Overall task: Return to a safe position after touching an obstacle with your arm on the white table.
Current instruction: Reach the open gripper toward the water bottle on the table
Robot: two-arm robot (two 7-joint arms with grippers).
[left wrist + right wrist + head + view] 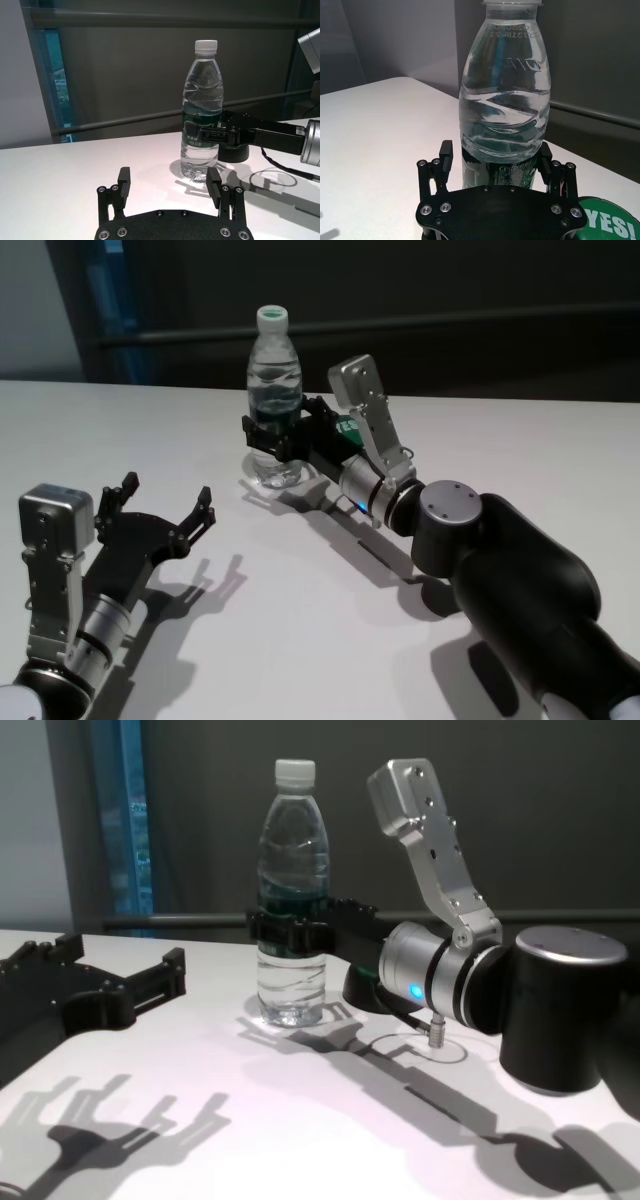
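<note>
- Right gripper point(268, 439) is at the bottle point(275, 400): its fingers straddle the dark green label band, one on each side, spread to about the bottle's width. From the right wrist view they look touching or a hair off the plastic (can't tell which, and can't confirm a real clamp).
- Bottle stands upright on the white table point(300, 620), right between those fingers, cap well above them, base below them on the tabletop.
- Left gripper point(165, 510) sits low over the table, well apart from the bottle, on the robot's left. Fingers spread wide, nothing between them. Looks idle.
- Green-topped button point(611, 223) sits just behind the right gripper's palm, next to the bottle's base (lettering reads "YES!").
- Progress, my read: contact with the obstacle is made or as good as made; the retreat to a safe pose is not done, since the right arm is stretched out at the bottle.
- Left to do: back the gripper straight off along its own axis so the fingers clear the label without dragging or tipping the bottle, then fold the arm home.
- Contents: bottle is capped and filled with clear water nearly up to the neck. No other containers in view.
</note>
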